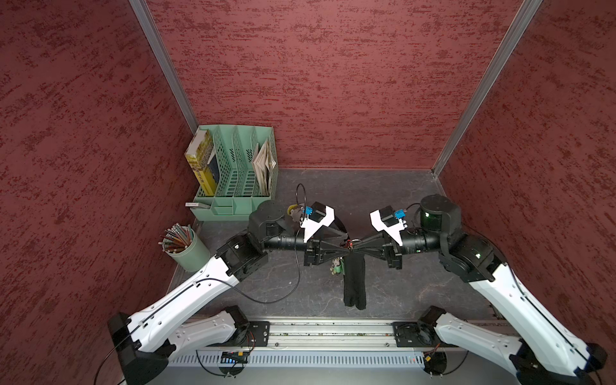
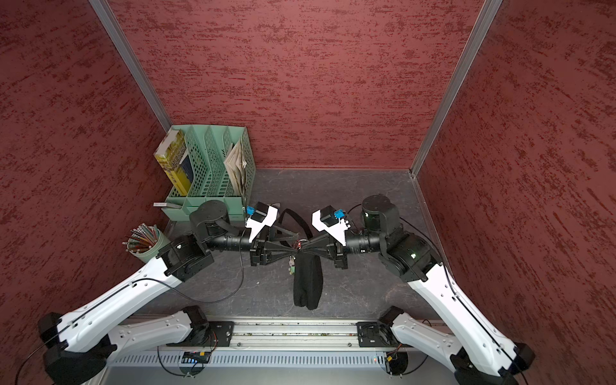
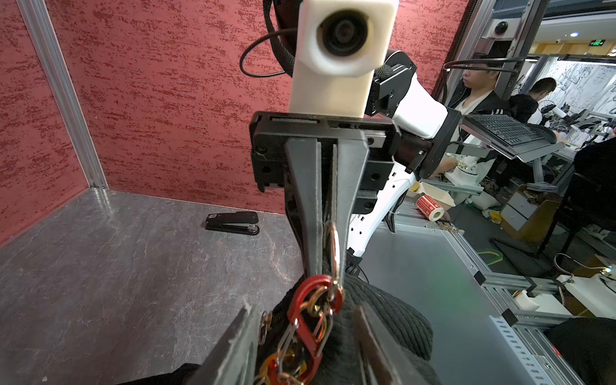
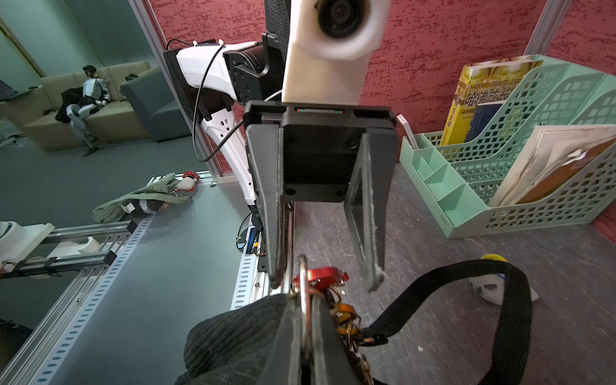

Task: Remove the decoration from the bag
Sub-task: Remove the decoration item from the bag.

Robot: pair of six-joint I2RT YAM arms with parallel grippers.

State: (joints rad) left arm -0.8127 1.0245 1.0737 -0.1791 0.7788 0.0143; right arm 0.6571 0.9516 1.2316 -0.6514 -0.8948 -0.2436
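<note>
The black bag [image 1: 355,283] hangs in mid-air over the table's middle, and its strap [image 2: 295,220] loops toward the back. My right gripper [image 4: 305,333] is shut on the metal ring [image 4: 302,283] at the bag's top end. The decoration, a red clip [image 3: 301,320] with chains and orange bits, hangs from that ring. A small green charm [image 1: 337,266] dangles beside the bag. My left gripper [image 3: 306,346] faces the right one tip to tip. It is open, with one finger on each side of the red clip [image 4: 325,275].
A green file rack [image 1: 238,166] with books stands at the back left, and a pencil cup [image 1: 185,246] sits in front of it. A black stapler [image 3: 233,223] lies by the right wall. A yellow and white object [image 4: 490,280] lies near the rack. Red walls close three sides.
</note>
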